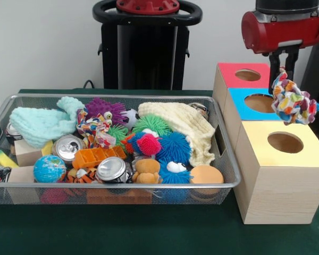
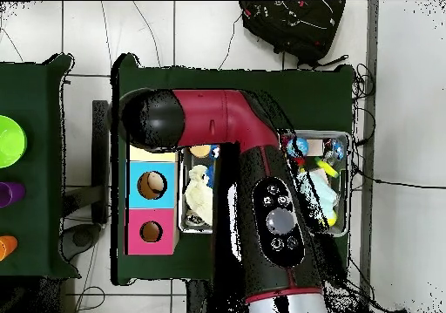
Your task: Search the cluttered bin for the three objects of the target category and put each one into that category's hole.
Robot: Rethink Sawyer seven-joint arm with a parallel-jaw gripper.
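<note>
My gripper [image 1: 283,65] hangs at the upper right, shut on a multicoloured knotted rope toy [image 1: 292,101]. The toy dangles over the row of wooden boxes, between the blue-topped box [image 1: 244,109] and the yellow-topped box [image 1: 308,154]. Its lower end hangs just above and behind the yellow box's round hole [image 1: 285,142]. A similar multicoloured rope toy [image 1: 94,126] lies in the wire bin [image 1: 122,96] among the clutter. In the overhead view the arm [image 2: 261,179] covers the gripper and the held toy.
A red-topped box [image 1: 228,74] stands behind the blue one. The bin holds spiky rubber balls, drink cans, a globe ball [image 1: 49,169], a cream cloth [image 1: 186,127], a mint cloth [image 1: 42,122] and wooden blocks. The boxes [image 2: 152,186] sit left of the bin [image 2: 197,196] in the overhead view.
</note>
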